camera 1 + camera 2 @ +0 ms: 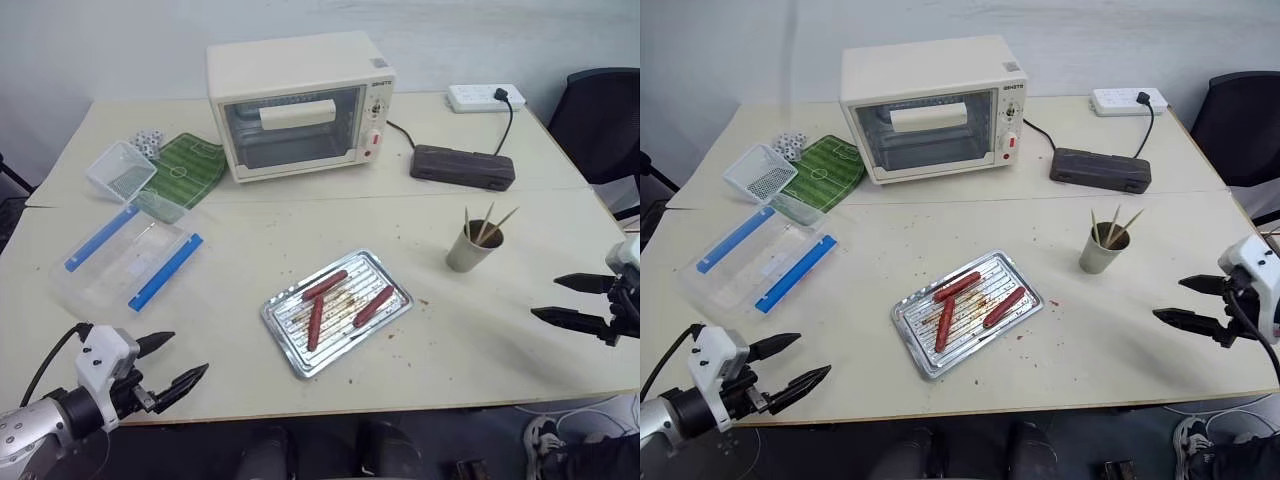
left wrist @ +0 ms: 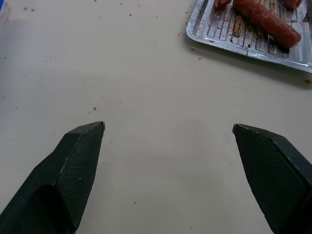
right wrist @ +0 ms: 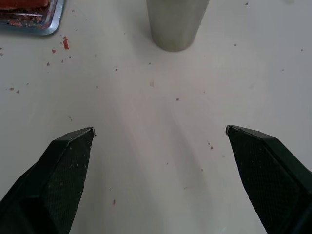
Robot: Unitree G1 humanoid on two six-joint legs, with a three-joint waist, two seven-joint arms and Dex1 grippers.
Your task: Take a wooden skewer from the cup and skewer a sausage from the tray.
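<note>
Nearest, the left gripper [image 1: 175, 362] and right gripper [image 1: 567, 298] hover with fingers spread wide and empty, well apart on either side of the tray [image 1: 290, 345]. Three sausages [image 1: 373, 306] lie on that tray at mid-table, and right of it the cup [image 1: 468, 250] stands upright, holding wooden skewers [image 1: 487, 224]. Beyond the tray sits a cream toaster oven [image 1: 300, 103].

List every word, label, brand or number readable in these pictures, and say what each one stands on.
None can be read with certainty.
Toaster oven: a small dark brand mark at the top right of its front, too small to read.
Toaster oven control panel: markings around the knobs, too blurred to read.
Power strip: no legible text.
Cup, tray and clear box: no text seen.
</note>
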